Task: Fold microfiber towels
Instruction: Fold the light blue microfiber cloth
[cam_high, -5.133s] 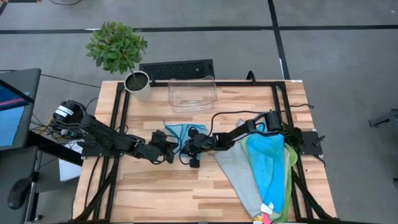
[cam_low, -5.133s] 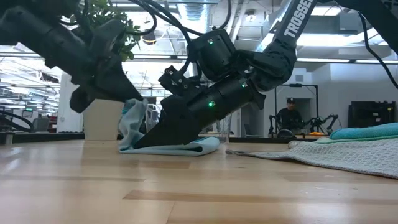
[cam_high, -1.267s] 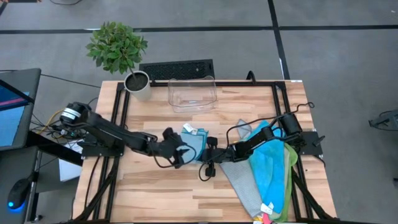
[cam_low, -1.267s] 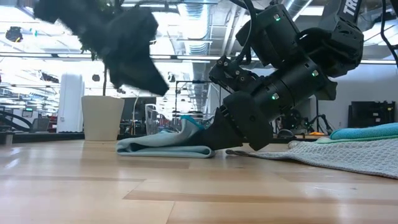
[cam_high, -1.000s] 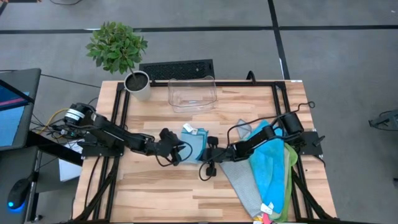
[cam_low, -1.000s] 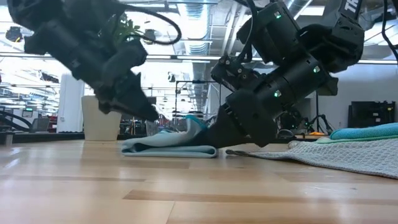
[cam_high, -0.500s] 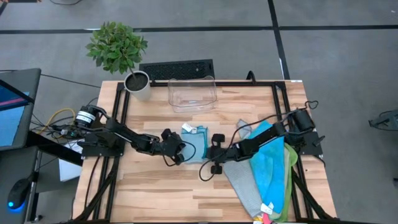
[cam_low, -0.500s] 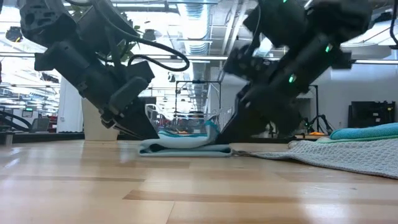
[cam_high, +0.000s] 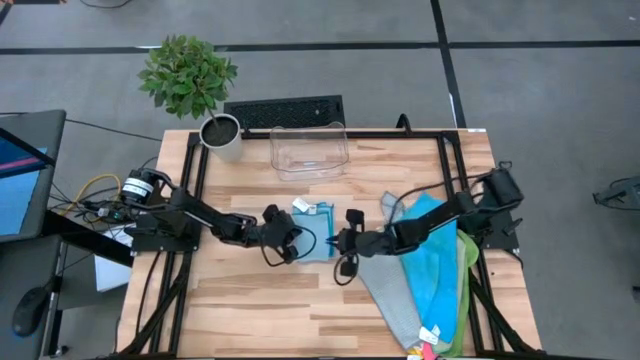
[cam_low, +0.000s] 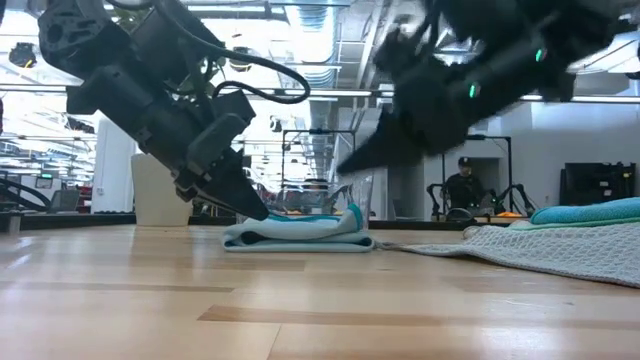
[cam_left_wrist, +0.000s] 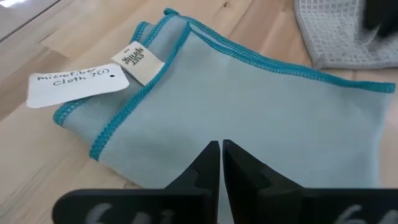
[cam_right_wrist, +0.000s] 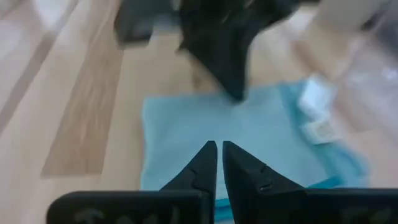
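Observation:
A folded light blue microfiber towel (cam_high: 316, 228) lies flat on the table's middle, two white tags (cam_left_wrist: 78, 84) at its far left corner. My left gripper (cam_high: 297, 243) is shut, its tip down on the towel's left part (cam_low: 258, 212). My right gripper (cam_low: 348, 165) is slightly open and hangs clear above the towel's right side, with nothing in it; in the right wrist view the towel (cam_right_wrist: 205, 121) lies below its fingers. More towels, grey (cam_high: 390, 290), teal (cam_high: 432, 258) and green (cam_high: 468, 272), lie piled at the right. My left gripper has its shut fingertips (cam_left_wrist: 221, 148) on the top layer of the folded towel (cam_left_wrist: 249, 112), near its left edge. The fingers slant down from the table's left. The towel lies flat on the table under them.
A clear plastic bin (cam_high: 310, 150), a potted plant (cam_high: 205, 90) and a dark keyboard (cam_high: 285, 110) stand along the far edge. The pile of towels reaches the near right corner. Bare wood lies in front of the folded towel. A person (cam_low: 465, 185) sits in the room behind.
My right gripper has come off the towel and risen, drawing back toward the table's right. My left gripper has sunk onto the towel's left part. The towel's raised fold has come down, and the towel now lies flat.

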